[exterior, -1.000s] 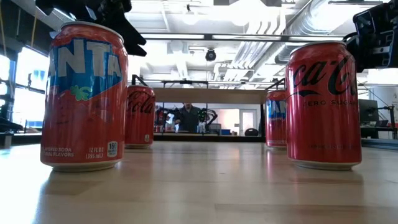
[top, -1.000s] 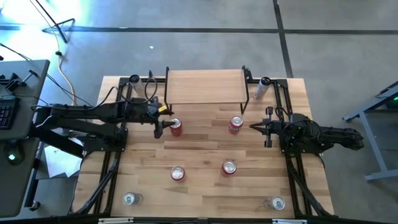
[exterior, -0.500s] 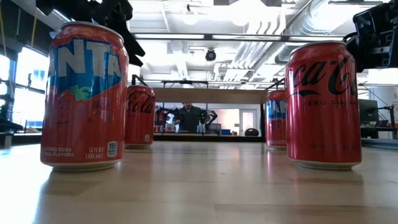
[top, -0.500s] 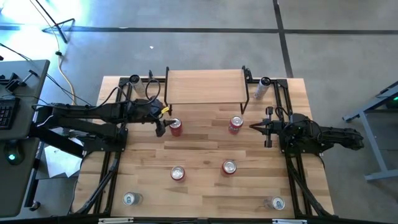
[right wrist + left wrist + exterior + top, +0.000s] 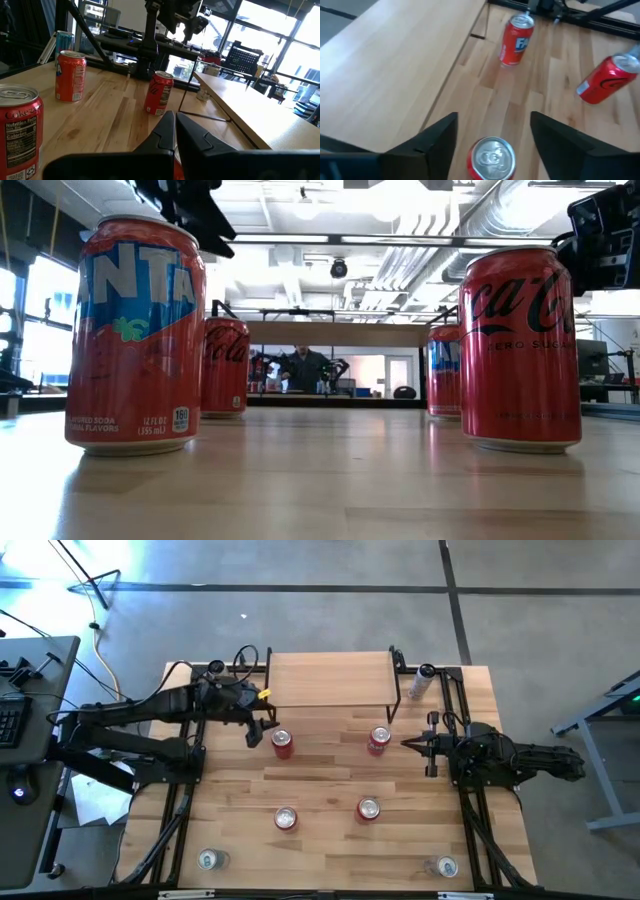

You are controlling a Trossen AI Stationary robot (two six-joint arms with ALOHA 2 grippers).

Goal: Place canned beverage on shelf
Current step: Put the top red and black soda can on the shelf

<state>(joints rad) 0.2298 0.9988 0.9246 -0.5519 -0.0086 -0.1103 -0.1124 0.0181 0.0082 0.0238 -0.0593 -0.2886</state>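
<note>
L gripper (image 5: 262,730) hovers above the table (image 5: 330,840) just beside the shelf's (image 5: 328,678) front-left corner, fingers (image 5: 437,142) spread apart w/ nothing between them; a red can (image 5: 283,744) stands upright just below it on the tabletop (sealed top, pull tab intact). Shelf top is bare. R gripper (image 5: 410,744) waits near the table's right edge, fingers pressed together, pointing at another red can (image 5: 378,740). Two more red cans (image 5: 286,819) (image 5: 368,808) stand mid-table. Silver-topped cans (image 5: 208,860) (image 5: 445,866) sit near the front corners.
</note>
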